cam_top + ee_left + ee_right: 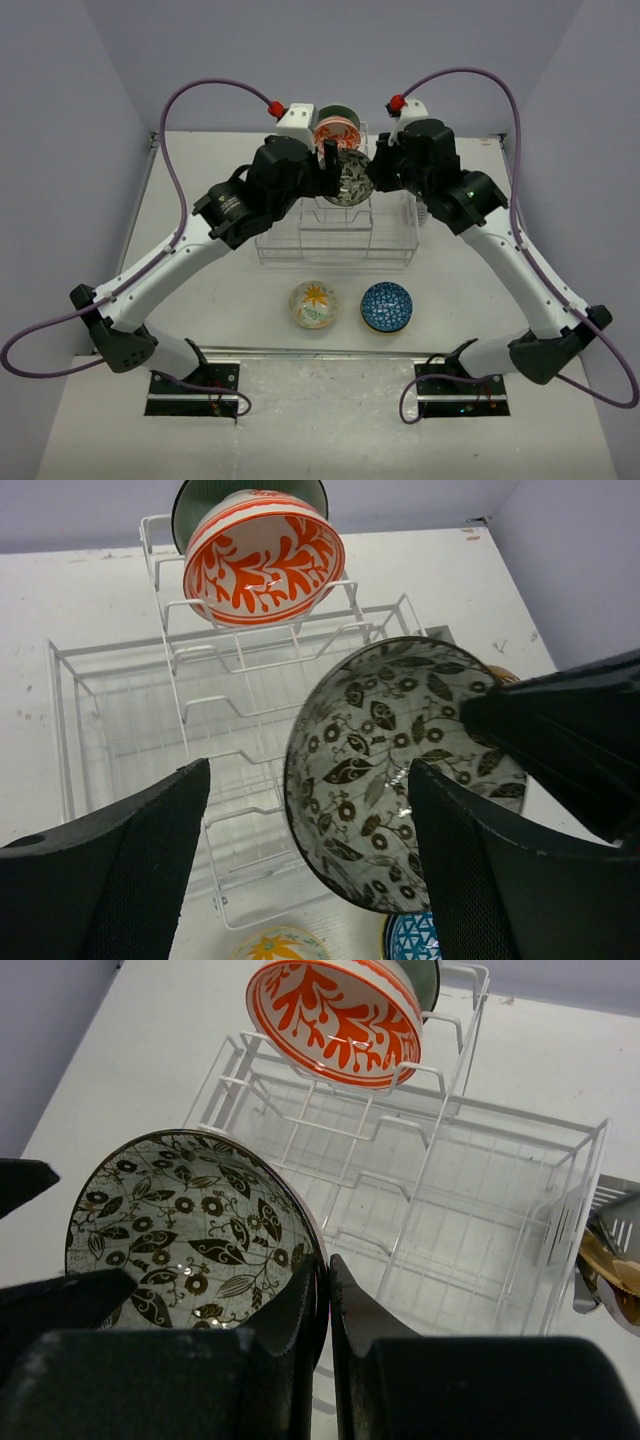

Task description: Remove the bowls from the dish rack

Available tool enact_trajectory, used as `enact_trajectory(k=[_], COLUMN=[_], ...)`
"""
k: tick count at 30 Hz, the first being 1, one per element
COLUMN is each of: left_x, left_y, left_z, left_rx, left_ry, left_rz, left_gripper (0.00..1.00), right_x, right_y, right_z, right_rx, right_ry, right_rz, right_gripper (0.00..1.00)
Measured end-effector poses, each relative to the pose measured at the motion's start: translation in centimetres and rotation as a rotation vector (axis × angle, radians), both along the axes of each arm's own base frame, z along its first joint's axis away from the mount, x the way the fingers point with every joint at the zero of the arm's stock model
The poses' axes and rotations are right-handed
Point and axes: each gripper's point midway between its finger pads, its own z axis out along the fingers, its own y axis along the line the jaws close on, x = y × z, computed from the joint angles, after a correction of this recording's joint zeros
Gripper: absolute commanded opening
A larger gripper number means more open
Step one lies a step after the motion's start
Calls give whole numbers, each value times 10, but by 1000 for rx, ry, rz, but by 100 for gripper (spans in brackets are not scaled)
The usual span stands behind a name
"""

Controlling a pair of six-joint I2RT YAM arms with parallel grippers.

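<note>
Right gripper (325, 1280) is being seen pressed together on the rim of the small round white bowl with black leaf-and-flower pattern (190, 1220): one finger is lying on the inner wall and the other on the outer.

The bowl is being held tilted on edge over the white wire dish rack (300, 240), apparently out of the slots, with its mouth turned up and toward the near side.

Left gripper (307, 770) is being presented spread wide around the same bowl. Its right-hand finger is overlapping the rim, while its other finger is separated from the bowl, with rack wire showing between. Contact cannot be told.

Judgement: a hand-over is being set up. The bowl is lying off-centre between the left jaws, toward the right arm's side, so centring would be needed before closing.

Orange-red bowl with white motif (262, 555) and dark green bowl (200, 495) behind it are being carried upright in the far slots.

Yellow-centred bowl (313, 304) and blue mosaic bowl (386, 306) are being noted on the white table (230, 300), in front of the rack.
</note>
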Motion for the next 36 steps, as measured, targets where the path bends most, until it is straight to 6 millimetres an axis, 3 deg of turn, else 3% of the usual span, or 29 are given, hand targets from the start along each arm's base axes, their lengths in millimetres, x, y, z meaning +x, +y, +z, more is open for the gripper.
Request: enact_trajectory(k=[1, 2, 3, 5, 7, 8, 9, 11, 13, 18, 19, 20, 21, 22, 25, 26, 32, 34, 36], left_x=[1, 3, 4, 6, 7, 7, 7, 6, 6, 7, 7, 7, 6, 6, -2, -8, -63, -83, -99], left_y=[1, 2, 3, 3, 2, -1, -4, -12, -18, -23, -23, -23, -23, -22, -12, -5, 40, 50, 55], left_z=[-2, -4, -5, -5, -6, -6, -8, -10, -13, -23, -24, -24, -23, -23, -25, -26, -21, -27, -46], left_rx=[5, 7, 9, 2, -4, -13, -15, -24, -27, -3, -2, -1, -4, -3, -5, -3, -39, -54, -56], left_ry=[5, 9, 12, 16, 20, 26, 29, 40, 51, 73, 74, 75, 74, 75, 77, 81, 81, 94, 131], left_rz=[4, 8, 12, 16, 14, 3, -9, -33, -48, -72, -73, -73, -72, -72, -71, -71, -135, -178, -220], left_gripper=[80, 71, 71, 59, 42, 39, 28, 20, 1, 0, 0, 0, 0, 0, 0, 0, 0, 0, 0], right_x=[-4, -7, -13, -19, -23, -25, -25, -26, -26, -24, -24, -25, -26, -27, -39, -45, -82, -91, -98], right_y=[-2, -5, -9, -13, -16, -16, -16, -15, -15, -18, -18, -18, -17, -18, -25, -29, -65, -76, -86], right_z=[5, 9, 16, 23, 26, 28, 28, 26, 22, 17, 16, 16, 17, 18, 26, 31, 55, 56, 54], right_rx=[8, 18, 30, 43, 52, 61, 63, 65, 64, 58, 57, 60, 75, 77, 108, 121, 174, 176, 174], right_ry=[-8, -17, -30, -47, -56, -60, -62, -56, -49, -45, -44, -44, -44, -50, -67, -80, -166, -180, -187], right_rz=[-1, -3, -4, -4, -5, -5, -7, -7, -9, -31, -31, -31, -32, -31, -34, -38, -82, -102, -121], right_gripper=[0, 0, 0, 0, 0, 0, 0, 0, 0, 2, 16, 42, 51, 69, 76, 82, 91, 91, 92])
